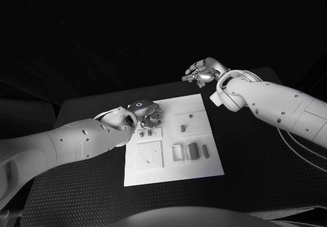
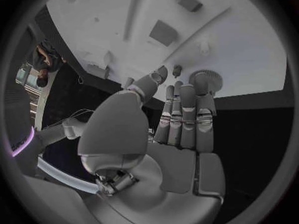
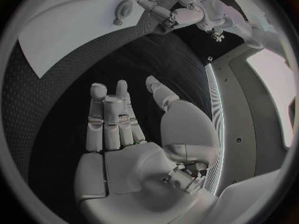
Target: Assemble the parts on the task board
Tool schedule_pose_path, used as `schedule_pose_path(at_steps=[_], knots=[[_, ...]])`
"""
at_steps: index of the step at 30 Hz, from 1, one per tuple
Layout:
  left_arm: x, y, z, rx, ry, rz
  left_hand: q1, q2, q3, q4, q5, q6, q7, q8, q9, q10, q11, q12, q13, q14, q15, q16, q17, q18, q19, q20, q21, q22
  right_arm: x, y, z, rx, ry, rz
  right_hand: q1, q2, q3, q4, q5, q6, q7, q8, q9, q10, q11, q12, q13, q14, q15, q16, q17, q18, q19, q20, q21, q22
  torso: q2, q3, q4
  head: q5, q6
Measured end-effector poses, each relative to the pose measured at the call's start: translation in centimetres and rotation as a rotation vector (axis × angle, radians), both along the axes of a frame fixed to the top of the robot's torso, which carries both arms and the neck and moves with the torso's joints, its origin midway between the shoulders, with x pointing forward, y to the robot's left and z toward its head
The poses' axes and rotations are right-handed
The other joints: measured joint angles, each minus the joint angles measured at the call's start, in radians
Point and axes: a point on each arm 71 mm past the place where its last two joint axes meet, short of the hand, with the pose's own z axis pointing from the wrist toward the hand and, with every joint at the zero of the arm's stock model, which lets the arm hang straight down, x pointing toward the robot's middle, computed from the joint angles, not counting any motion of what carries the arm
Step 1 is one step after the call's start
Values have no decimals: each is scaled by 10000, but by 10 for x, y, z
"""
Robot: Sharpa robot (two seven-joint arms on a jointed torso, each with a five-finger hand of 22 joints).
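my left hand point(image 1: 140, 115) is low over the far left part of the white rectangular task board point(image 1: 204, 168), which lies in the middle of the black textured table point(image 1: 259, 156). in the left wrist view my fingers point(image 2: 187, 117) lie straight and side by side, reaching toward the board, the thumb standing off a little; nothing sits between them. i judge the hand is placed here because the loose parts lie just beneath and beside it, so a pick is a short drop.

my right hand point(image 1: 202, 72) is raised beyond the far right corner of the board, well apart from it and over bare table. in the right wrist view its fingers point(image 3: 106, 119) are extended, near together, holding nothing. i take it as parked clear so it does not crowd the board.

parts, counted in the head view: 3 small pieces just beside my left hand, 1 small dark peg point(image 1: 183, 126) on the raised square plate at far right, 2 longer grey bars point(image 1: 194, 151) near the board's middle right. 1 square raised plate point(image 1: 150, 156) lies at near left. whether more parts sit under my left hand i cannot tell.

nothing looks seated together; i judge assembly is at its start.
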Motion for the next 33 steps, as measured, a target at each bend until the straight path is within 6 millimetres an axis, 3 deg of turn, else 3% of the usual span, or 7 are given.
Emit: schedule_pose_path(at_steps=[16,33], knots=[[2,2,-5,94,42,178,-43,43,-17,17,0,-55,-87,-40,-244,-68,-21,-331,-159,930,-3,990,202,-5,795,-42,1319,-2,-1,2,1,25,-30,64,0,0,0,0,0,1,-2,0,7,23,23,0,0,2,2,0,0,1,18,-55,0,0,-11,-13,21,-60,-22],[6,-8,-11,170,139,273,-235,235,-27,27,0,-185,36,-40,-346,-292,72,-563,-336,1163,119,1176,158,-2,901,64,1733,-4,-1,4,1,36,-38,96,0,0,0,0,0,49,11,0,5,22,21,0,0,17,17,0,0,0,17,-52,0,0,3,-24,15,-57,5]])
